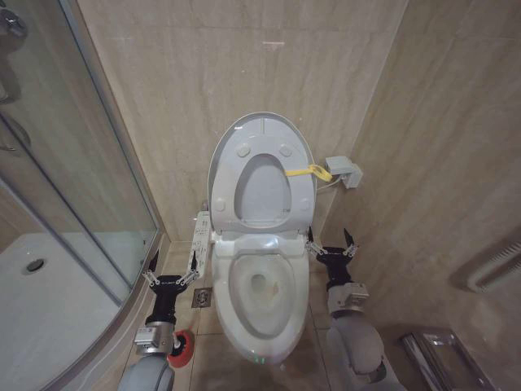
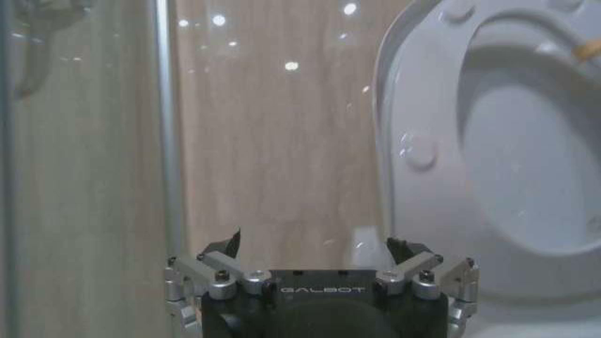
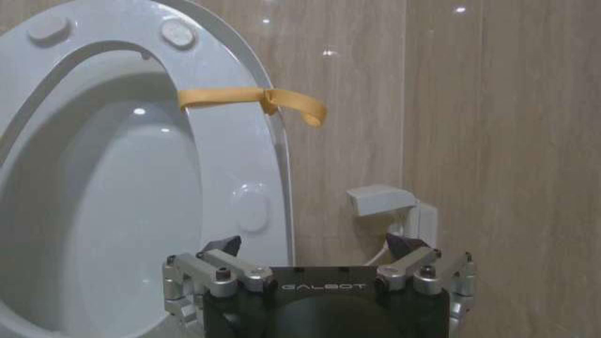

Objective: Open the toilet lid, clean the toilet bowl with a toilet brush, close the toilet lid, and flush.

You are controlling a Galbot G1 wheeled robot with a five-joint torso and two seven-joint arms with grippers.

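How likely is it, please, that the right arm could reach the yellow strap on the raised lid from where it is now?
Probably yes. The right tool, open and empty, sits beside the toilet bowl, below the yellow strap on the upright toilet lid; nothing lies between them.

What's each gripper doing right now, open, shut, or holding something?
Left gripper: open, empty, beside the toilet bowl on the shower side.
Right gripper: open, empty, on the bowl's other side.
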